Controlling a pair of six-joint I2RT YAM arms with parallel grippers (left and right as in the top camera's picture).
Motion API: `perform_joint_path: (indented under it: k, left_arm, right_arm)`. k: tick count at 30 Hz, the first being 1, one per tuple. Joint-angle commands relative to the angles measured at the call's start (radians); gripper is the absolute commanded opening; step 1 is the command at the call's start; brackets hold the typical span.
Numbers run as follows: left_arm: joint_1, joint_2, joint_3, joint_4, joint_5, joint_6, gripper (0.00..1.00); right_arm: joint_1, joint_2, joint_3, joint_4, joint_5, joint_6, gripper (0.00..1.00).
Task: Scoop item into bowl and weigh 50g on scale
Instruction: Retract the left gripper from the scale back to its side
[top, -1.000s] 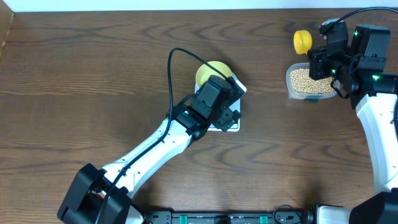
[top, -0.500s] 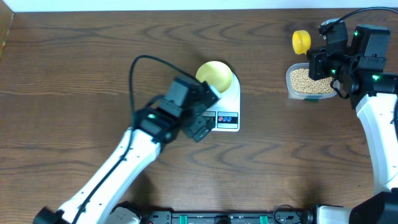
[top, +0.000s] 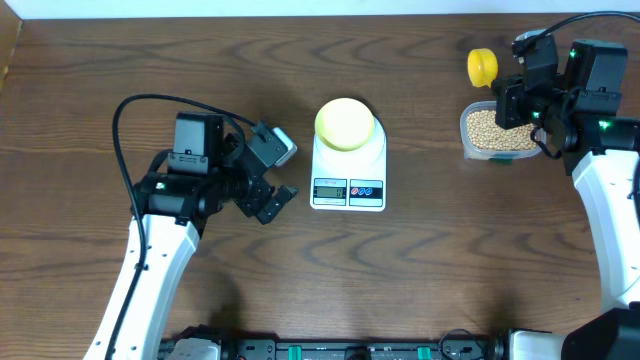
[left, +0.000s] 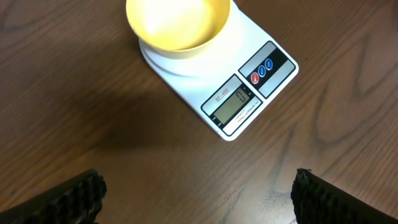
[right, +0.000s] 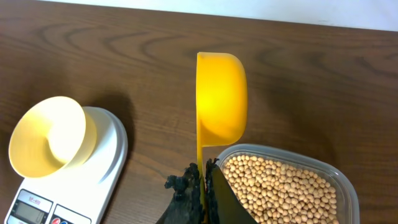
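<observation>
On the scale (top: 348, 185), empty bowl (top: 345, 123); left pincer (top: 278, 175) wide apart, empty; right pincer (right: 203, 174) tight on scoop (right: 221, 99).

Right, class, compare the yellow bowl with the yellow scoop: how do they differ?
The bowl sits free on the scale; the scoop is gripped by the right fingers, near the tub of beans. The bowl is pale yellow; the scoop is deeper, orange-yellow. The bowl has no handle; the scoop has a thin one. Both are round, yellow cups.
</observation>
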Motion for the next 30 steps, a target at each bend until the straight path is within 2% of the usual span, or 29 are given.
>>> perform_joint_path:
  k: [1, 6, 11, 17, 22, 30]
  left_arm:
    - [0.003, 0.0, 0.001, -0.018, 0.035, 0.01, 0.98]
    - [0.003, 0.003, 0.001, -0.026, 0.034, 0.011, 0.98]
    - [0.005, 0.004, 0.0, -0.036, 0.034, 0.13, 0.97]
    - [0.029, -0.003, 0.0, -0.046, 0.044, 0.138, 0.98]
    - [0.072, -0.022, 0.0, -0.045, 0.151, 0.153, 0.98]
    - [0.077, -0.023, 0.0, -0.039, 0.201, 0.179, 0.98]
  right_arm:
    - [-0.002, 0.008, 0.001, 0.0, -0.01, 0.001, 0.01]
    - [-0.002, 0.008, 0.001, 0.001, -0.01, 0.0, 0.01]
    - [-0.002, 0.008, 0.001, -0.009, -0.01, 0.0, 0.01]
    - [-0.002, 0.008, 0.001, -0.015, -0.01, 0.0, 0.01]
    - [-0.002, 0.008, 0.001, -0.015, -0.01, 0.0, 0.01]
    - [-0.002, 0.008, 0.001, -0.014, -0.01, 0.0, 0.01]
